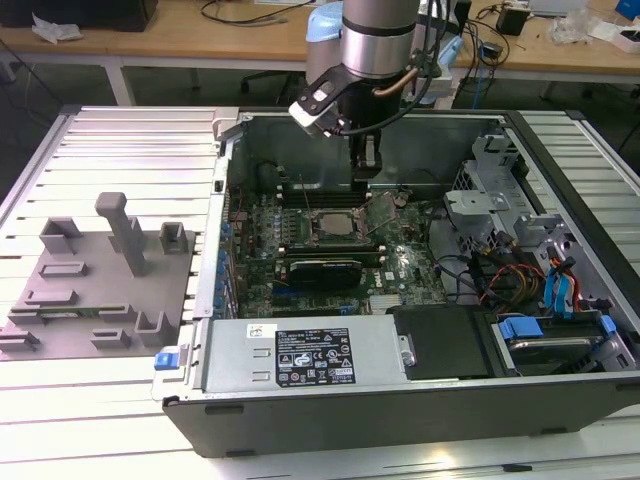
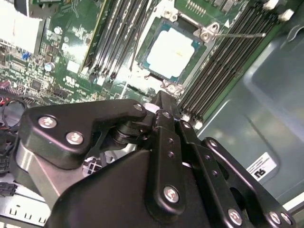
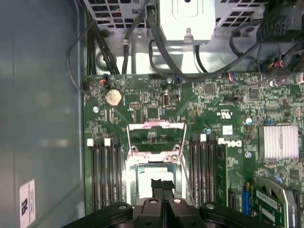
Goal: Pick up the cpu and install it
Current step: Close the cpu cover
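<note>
Above the CPU socket (image 3: 128,183) my end effector (image 3: 163,182) has open air. Memory slots (image 3: 105,175) hem both sides, the flipped-open load plate (image 3: 156,125) stands at one end, and the case wall (image 3: 42,118) rises beyond one bank.

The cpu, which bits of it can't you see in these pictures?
First wrist view: the gripper covers part of the cpu.
Exterior view: the cpu is too small to tell if it sits flat in the socket.
Second wrist view: its underside faces down, hidden.

grey tray (image 1: 100,287) on slatted table (image 1: 90,425) | open computer case (image 1: 420,422) beside it | coin cell (image 3: 113,97) on motherboard (image 3: 199,102)
</note>
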{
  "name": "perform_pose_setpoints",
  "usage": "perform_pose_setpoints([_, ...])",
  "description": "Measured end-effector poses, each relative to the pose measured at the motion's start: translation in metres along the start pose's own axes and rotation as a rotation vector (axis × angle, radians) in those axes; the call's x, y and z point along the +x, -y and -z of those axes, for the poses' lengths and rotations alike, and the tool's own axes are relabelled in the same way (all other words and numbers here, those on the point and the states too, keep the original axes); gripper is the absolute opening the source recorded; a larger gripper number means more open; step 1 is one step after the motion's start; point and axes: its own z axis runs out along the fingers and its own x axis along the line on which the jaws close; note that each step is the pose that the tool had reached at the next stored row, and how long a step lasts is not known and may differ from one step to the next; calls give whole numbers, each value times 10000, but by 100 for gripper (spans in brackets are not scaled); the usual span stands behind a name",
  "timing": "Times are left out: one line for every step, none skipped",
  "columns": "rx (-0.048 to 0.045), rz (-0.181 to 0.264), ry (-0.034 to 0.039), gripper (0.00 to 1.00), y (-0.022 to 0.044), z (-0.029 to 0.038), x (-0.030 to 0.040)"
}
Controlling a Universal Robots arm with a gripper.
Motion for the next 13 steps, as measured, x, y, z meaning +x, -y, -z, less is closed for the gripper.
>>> perform_pose_setpoints([0,0,0,11,-21,-1,1])
perform_pose_setpoints([0,1,0,11,-48,-2,2])
perform_pose_setpoints([0,-1,0,11,-81,-3,3])
perform_pose_setpoints([1,-1,1,11,-95,-3,3])
perform_pose_setpoints([1,0,1,11,-107,-3,4])
perform_pose_setpoints([1,1,2,11,-127,-4,4])
perform_pose_setpoints([0,0,1,11,-164,-5,6])
perform_pose_setpoints([0,-1,1,11,-185,-6,6])
perform_pose_setpoints([0,-1,0,11,-202,-7,7])
perform_pose_setpoints([0,1,-1,11,-233,-8,8])
perform_pose_setpoints([0,-1,0,11,-268,-9,9])
perform_pose_setpoints([0,0,-1,11,-313,-11,11])
perform_pose_setpoints([1,1,0,11,-337,-11,11])
